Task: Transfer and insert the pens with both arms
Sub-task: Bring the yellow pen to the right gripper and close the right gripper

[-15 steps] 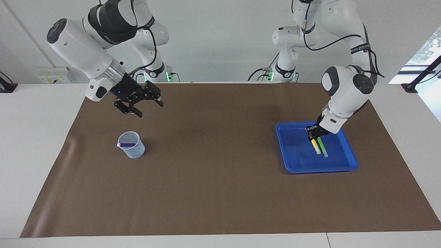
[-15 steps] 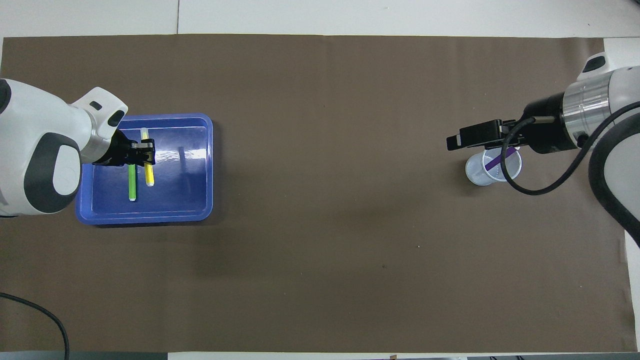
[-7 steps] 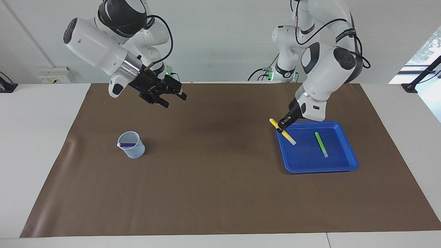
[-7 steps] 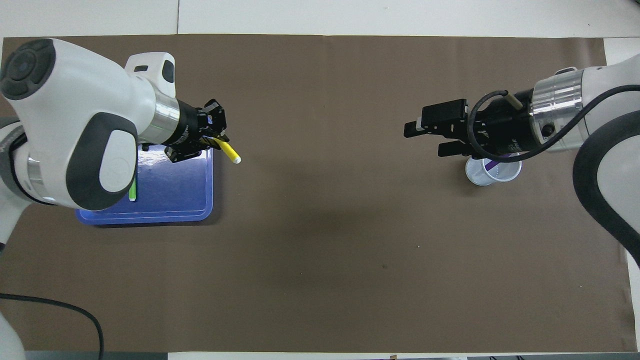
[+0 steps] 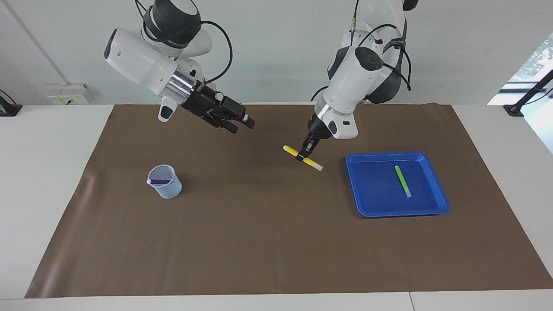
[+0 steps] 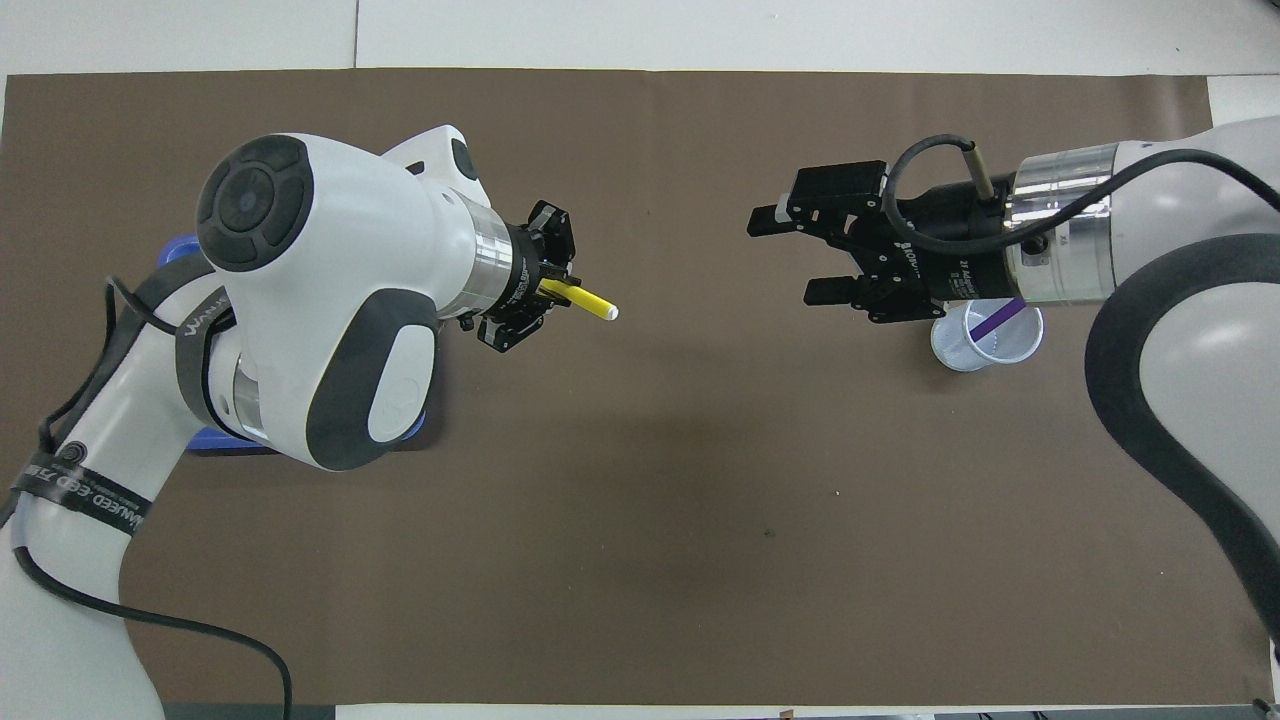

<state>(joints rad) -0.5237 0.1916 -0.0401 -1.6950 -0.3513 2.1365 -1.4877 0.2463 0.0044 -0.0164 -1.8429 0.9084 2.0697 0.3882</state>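
over mid-mat, left gripper [image 5: 306, 153] clamps the yellow pen [image 5: 302, 158]; right gripper [image 5: 241, 122] hangs jaws wide over bare mat. purple pen [image 5: 160, 181] sits in the cup [image 5: 165, 182].

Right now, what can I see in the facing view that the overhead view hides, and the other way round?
Only the facing view shows the green pen lying in the blue tray; overhead, the left arm covers nearly all of that tray. Only the overhead view looks straight down the clear cup. Both show the left gripper shut on the yellow pen above the brown mat, the right gripper open in the air, and the purple pen in the cup.
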